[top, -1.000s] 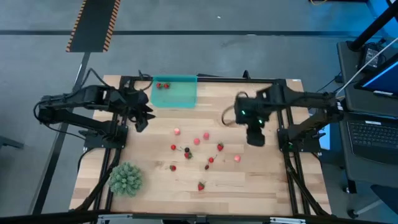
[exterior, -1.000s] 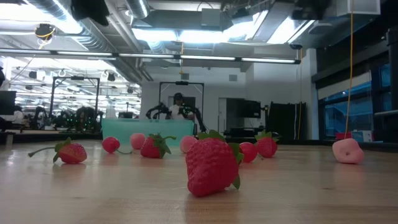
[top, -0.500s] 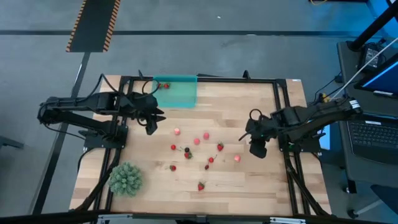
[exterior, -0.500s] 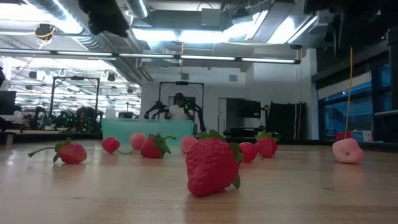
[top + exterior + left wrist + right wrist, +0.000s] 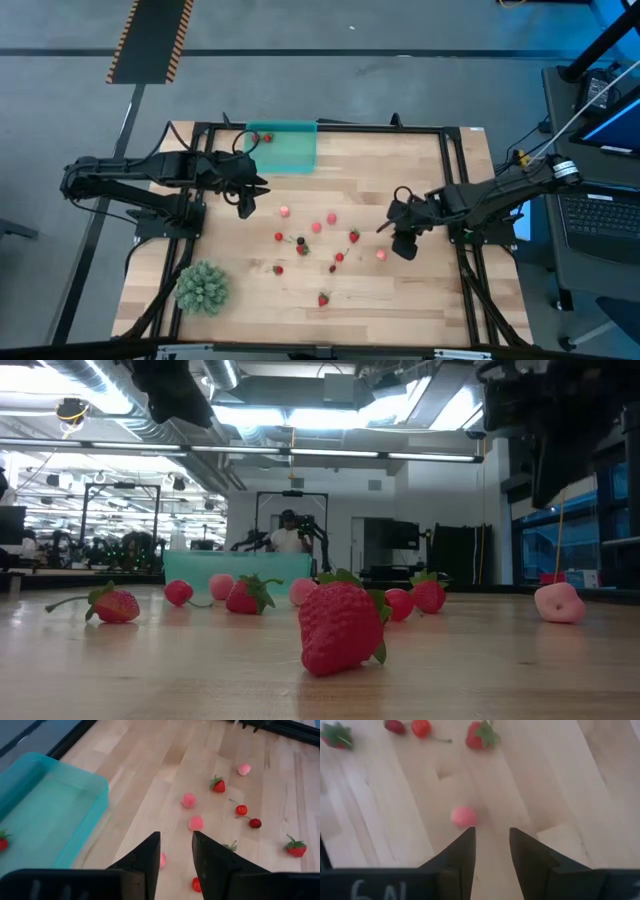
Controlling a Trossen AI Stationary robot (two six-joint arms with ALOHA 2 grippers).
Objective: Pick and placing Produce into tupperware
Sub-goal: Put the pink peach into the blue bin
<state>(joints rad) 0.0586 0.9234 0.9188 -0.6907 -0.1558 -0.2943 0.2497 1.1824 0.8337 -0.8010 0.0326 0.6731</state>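
High view: my right gripper (image 5: 396, 235), fingers apart and empty, sits just right of the pink fruit (image 5: 463, 815), probably dead ahead; left gripper (image 5: 246, 195), parted and empty, is by the tupperware (image 5: 285, 148) far-left.

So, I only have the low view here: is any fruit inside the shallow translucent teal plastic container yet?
Observer: Yes. The high view shows red fruit in the teal container, at its left end.
Operator: Which arm is the dark shape at the top right of my picture?
Observer: The right arm. The right gripper hovers next to a small round pink fruit, fingers apart, holding nothing.
Operator: And the left gripper?
Observer: The left gripper hangs empty over bare wood between the container and the scattered fruit, jaws apart.
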